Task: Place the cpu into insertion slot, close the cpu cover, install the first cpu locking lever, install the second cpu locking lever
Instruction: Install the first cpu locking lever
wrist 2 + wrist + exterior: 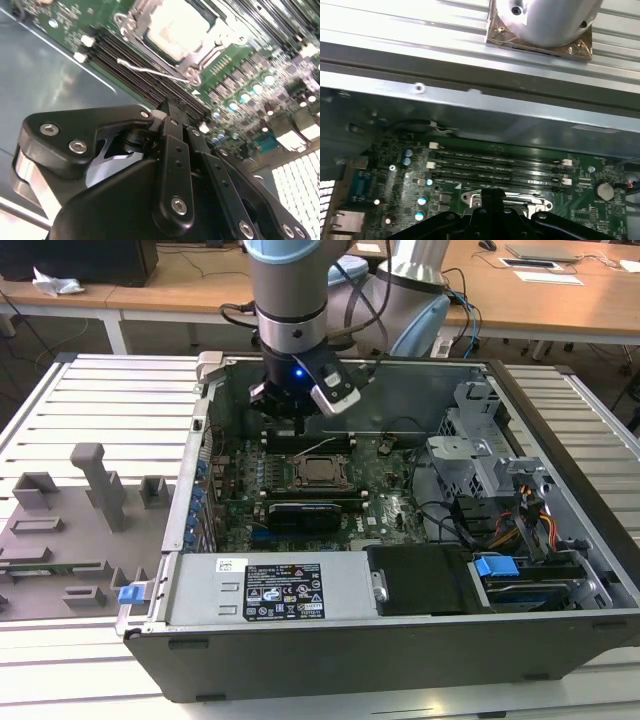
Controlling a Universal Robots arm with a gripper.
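The cpu (320, 472) lies flat in the insertion slot on the green motherboard, and its pale face (180, 25) shows through the window of the grey metal cpu cover (134, 25). A thin wire locking lever (150, 71) stands loose and slants over the memory slots beside the socket, also seen in the exterior view as the lever (320, 446). My gripper (290, 425) hangs inside the case just behind the socket, above the memory slots. Its black fingers meet at the tips, shut with nothing between them, in both wrist views (172, 107) (492, 202). The socket's rim (470, 197) sits partly behind the fingers.
Long black memory slots (495, 165) run between the socket and the case's rear wall (470, 115). A black expansion card (305, 512) lies in front of the socket. A drive cage (480, 455) and cables (520, 520) fill the exterior view's right. A grey fixture tray (70, 530) sits outside the case.
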